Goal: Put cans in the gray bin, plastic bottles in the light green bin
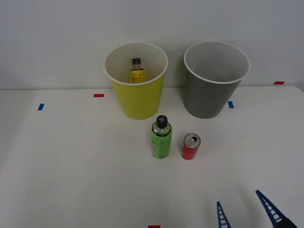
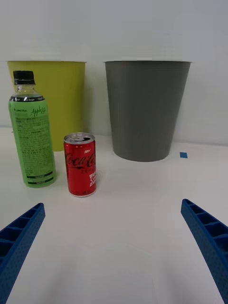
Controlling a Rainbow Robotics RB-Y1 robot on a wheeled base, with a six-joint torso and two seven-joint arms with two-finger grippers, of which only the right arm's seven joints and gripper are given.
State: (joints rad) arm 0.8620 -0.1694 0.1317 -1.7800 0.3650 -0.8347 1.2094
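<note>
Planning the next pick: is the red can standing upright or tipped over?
Upright. The red can stands on its base on the table, silver top and pull tab facing up, beside the green bottle and apart from it.

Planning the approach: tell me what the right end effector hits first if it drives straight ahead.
Probably the red can: the open right end effector points between the red can and the gray bin, its left finger likely meeting the can first; depth is unclear.

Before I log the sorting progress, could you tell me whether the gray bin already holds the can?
No, the red can stands on the table beside the green bottle, in front of the gray bin.
</note>
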